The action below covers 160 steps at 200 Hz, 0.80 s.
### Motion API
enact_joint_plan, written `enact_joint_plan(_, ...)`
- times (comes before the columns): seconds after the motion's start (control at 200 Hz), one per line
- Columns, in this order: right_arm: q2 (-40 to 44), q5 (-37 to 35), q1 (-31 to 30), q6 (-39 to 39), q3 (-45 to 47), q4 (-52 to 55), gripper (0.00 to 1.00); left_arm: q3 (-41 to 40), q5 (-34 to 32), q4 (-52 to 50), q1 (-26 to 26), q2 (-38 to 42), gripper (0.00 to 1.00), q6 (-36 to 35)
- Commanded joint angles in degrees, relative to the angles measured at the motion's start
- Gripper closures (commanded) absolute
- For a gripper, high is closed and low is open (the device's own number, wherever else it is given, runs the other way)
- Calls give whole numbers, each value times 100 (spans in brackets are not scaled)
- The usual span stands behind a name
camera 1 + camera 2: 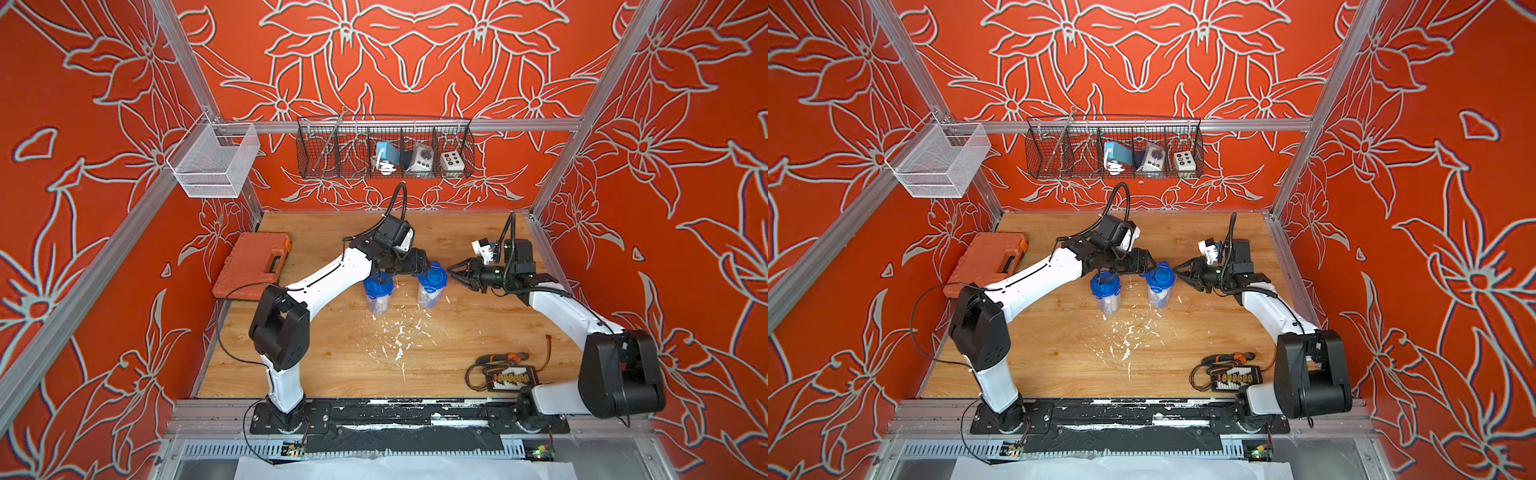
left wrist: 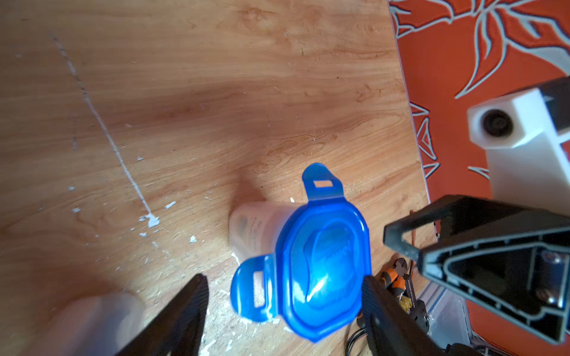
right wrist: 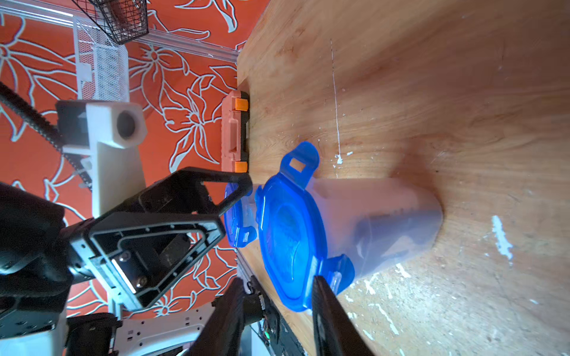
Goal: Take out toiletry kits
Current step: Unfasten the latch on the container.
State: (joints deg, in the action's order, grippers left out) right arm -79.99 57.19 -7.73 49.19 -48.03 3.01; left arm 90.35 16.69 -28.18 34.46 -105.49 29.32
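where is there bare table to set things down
Free: front middle of the table, between tubs and arm bases; back strip beside the orange case. Crowded: around the tubs, left pincer and right pincer there; the pliers corner.

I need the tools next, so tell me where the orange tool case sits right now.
In both top views the orange tool case lies at the table's far left edge, against the left wall, just left of the left arm.

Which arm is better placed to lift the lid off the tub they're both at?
Right, likely. The right gripper is open with the rim of the blue lid between its jaws, beside a raised tab. The left gripper, also open, stands much wider than the lid.
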Motion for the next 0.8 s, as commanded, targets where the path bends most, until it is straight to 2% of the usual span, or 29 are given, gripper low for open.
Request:
enact_joint_plan(0.0,-33,305,36,494,280,-860,58,154,254,-43,9,-274,28,-174)
enact_joint_plan(0.265,-378,442,125,884,888,-1973,43,55,475,27,11,-417,30,-238)
enact_joint_plan(0.42,-552,562,167,1210,1139,-2675,43,-9,347,-50,8,-461,33,-202)
enact_joint_plan(0.59,-893,821,166,1945,1356,-3971,49,-130,184,-130,8,-455,37,-116)
enact_joint_plan(0.796,-1284,1006,163,2700,1531,-5305,48,-183,37,-239,8,-533,39,-116)
